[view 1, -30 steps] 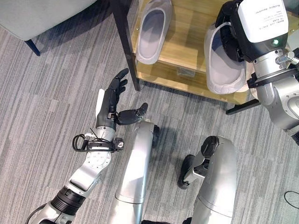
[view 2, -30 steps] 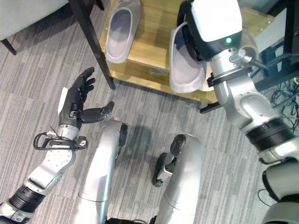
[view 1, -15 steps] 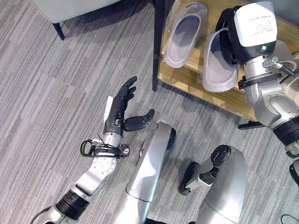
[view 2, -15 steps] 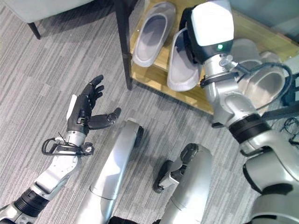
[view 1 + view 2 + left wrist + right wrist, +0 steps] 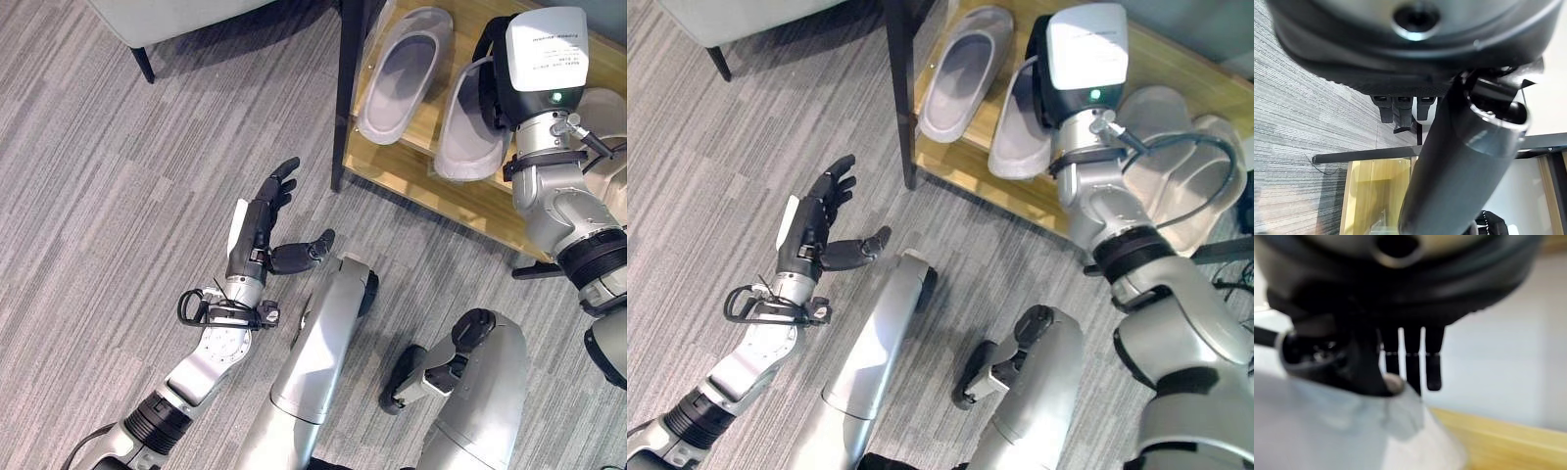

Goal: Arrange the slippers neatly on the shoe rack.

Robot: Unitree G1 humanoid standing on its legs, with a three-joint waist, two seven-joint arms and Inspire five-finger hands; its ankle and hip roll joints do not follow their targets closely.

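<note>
**Right hand on a slipper at the rack, left hand free**

The fingers (image 5: 1413, 364) of the right hand (image 5: 1043, 73) are at the second pale grey foam slipper (image 5: 468, 127) on the light wooden shoe rack shelf (image 5: 460, 196). The thumb lies on the slipper's pale surface and the fingers reach past its edge, but whether they really pinch it, I cannot tell. This slipper leans with one side raised. Just beside it, toward the black rack post (image 5: 348, 88), the first pale grey foam slipper (image 5: 402, 76) lies flat on the same shelf. The left hand (image 5: 257, 225) hovers above the grey striped carpet (image 5: 118, 196), fingers straight and spread, holding nothing.
</note>
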